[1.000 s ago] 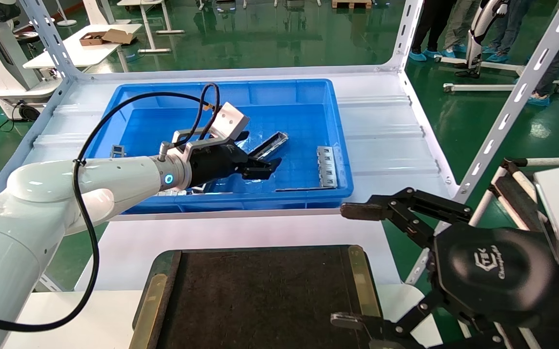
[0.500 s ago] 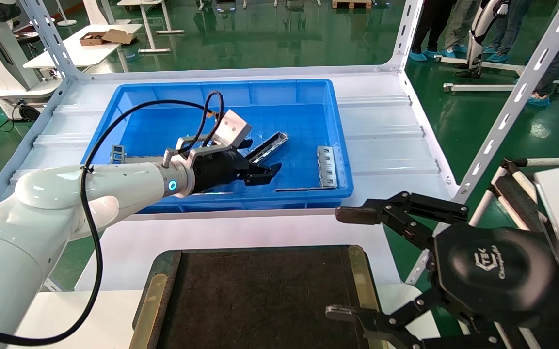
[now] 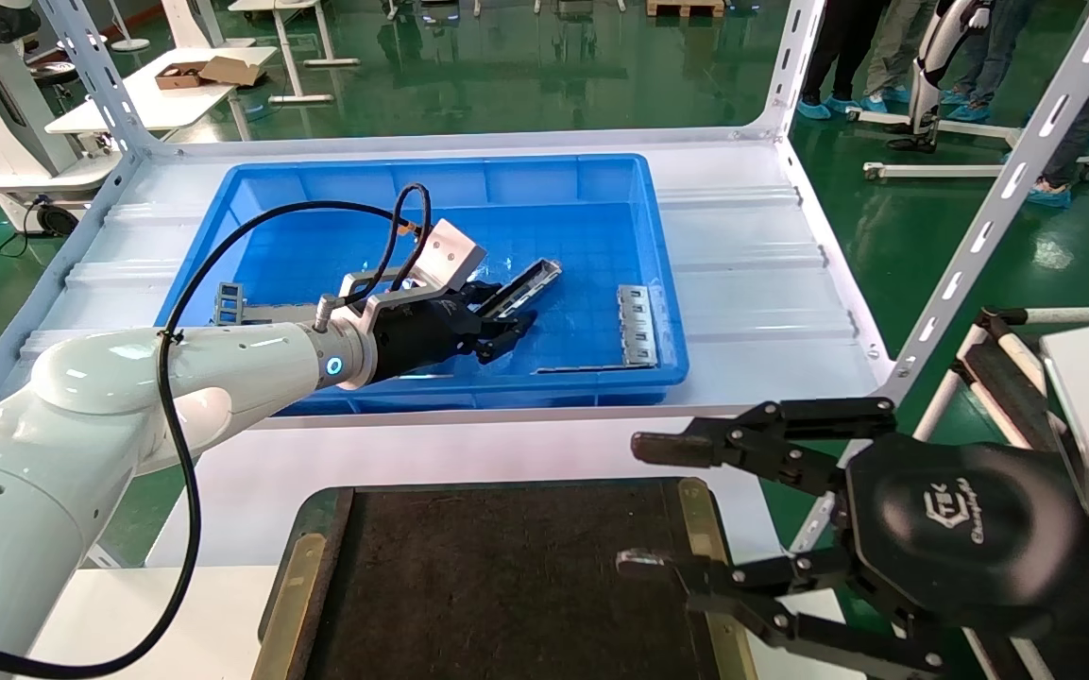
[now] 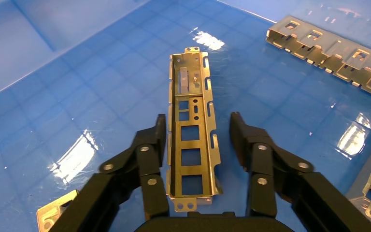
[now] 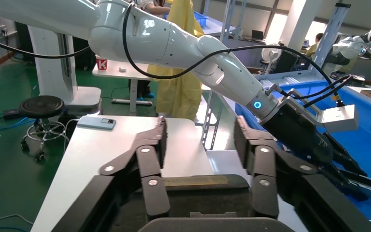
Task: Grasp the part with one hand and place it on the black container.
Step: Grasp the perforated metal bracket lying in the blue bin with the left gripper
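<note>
The work sits on a white metal shelf table (image 3: 761,255) with slotted grey uprights, and beyond it a glossy green floor runs back to other white tables and a few people in blue shoe covers. A deep blue bin (image 3: 431,179) takes up the far half of the table; nearer, a flat black tray (image 3: 506,576) with brass strips down two sides lies bare. The left gripper (image 3: 506,331) reaches down into the bin, and the part (image 3: 525,286), a slim silver channel, lies slanted on the bin floor right at its fingertips. From above the black fingers hide how they meet it; the left wrist view settles that: the part (image 4: 192,140) lies flat between the spread fingers (image 4: 152,145), one finger just beside each long edge, and whether either quite touches I cannot tell. That view also shows the part's trough facing up with its rectangular cutouts, and a tabbed silver plate (image 4: 333,53) lying well apart from it, which from above appears as a plate (image 3: 637,324) toward the bin's right wall. A ladder-like bar (image 3: 229,302) shows at the bin's left side. The right gripper (image 3: 657,505) hangs over the tray's right edge with its fingers spread wide; its own camera looks back across the tray (image 5: 198,181) at the white left arm (image 5: 183,43).
</note>
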You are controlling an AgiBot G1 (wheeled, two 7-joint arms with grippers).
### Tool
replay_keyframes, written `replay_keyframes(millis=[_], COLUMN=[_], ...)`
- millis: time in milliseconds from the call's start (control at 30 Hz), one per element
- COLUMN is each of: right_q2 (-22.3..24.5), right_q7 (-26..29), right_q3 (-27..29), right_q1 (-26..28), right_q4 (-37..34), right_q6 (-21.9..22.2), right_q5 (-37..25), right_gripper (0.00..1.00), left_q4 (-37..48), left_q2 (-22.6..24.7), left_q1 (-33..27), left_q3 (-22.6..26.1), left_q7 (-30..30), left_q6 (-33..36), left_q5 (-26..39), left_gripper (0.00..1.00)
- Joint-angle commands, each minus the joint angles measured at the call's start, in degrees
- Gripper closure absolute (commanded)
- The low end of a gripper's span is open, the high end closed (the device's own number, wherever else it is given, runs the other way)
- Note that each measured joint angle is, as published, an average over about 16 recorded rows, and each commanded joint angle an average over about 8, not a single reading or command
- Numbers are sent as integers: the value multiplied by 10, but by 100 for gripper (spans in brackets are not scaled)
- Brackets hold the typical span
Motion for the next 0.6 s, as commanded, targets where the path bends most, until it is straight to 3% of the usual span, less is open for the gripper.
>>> replay_keyframes(millis=[33, 367, 600], right_q2=[0, 0, 0], right_q7=[0, 0, 0], right_q3=[0, 0, -1], right_q1=[0, 0, 0], right_q4=[0, 0, 0], right_q6=[0, 0, 0], right_q5=[0, 0, 1], right_gripper=[100, 100, 100], left_q4=[1, 1, -3], left_q2=[0, -5, -24], left_q1=[1, -9, -29], left_q3=[4, 10, -3], left_q7=[0, 20, 62], left_q6=[-1, 16, 95], left_q5=[-4, -32, -62], left_gripper=[100, 100, 100])
